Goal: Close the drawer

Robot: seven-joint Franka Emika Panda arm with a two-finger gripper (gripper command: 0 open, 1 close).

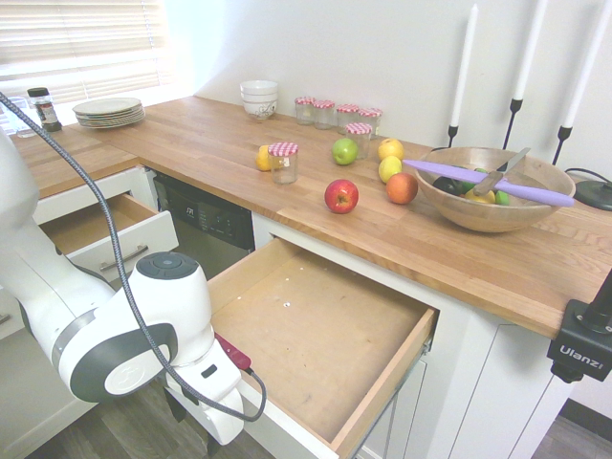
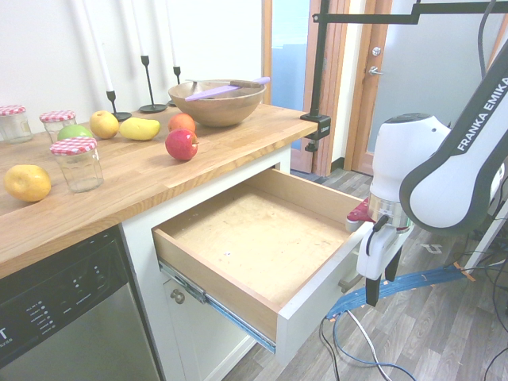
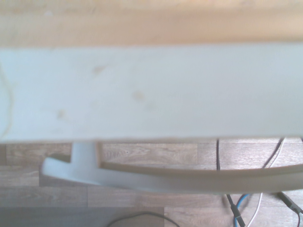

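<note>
The wide, deep drawer with a white front and bare light-wood box [image 2: 262, 238] stands pulled far out from the white cabinet under the butcher-block wooden tabletop [image 2: 135, 178], its box empty. Its long axis runs along the cabinet face, so the white front panel lies crosswise to the direction it must travel. In the wrist view that white panel's top edge [image 3: 151, 92] fills the picture, with the slim silver bar handle [image 3: 156, 175] just beyond it on the floor side and the wood floor beneath.

The white arm's jaws [image 2: 379, 274] hang pointing straight down just outside the front panel, at about handle level, on the side away from the cabinet. So the drawer lies between the jaws and the cabinet, and the coming move is, in my judgement, a level push on the front towards the cabinet. The jaws appear released and hold nothing, though the fingertips are partly hidden in both outside views; whether they touch the panel I cannot tell.

A narrower white-fronted drawer [image 1: 105, 229] also stands open further along.
</note>
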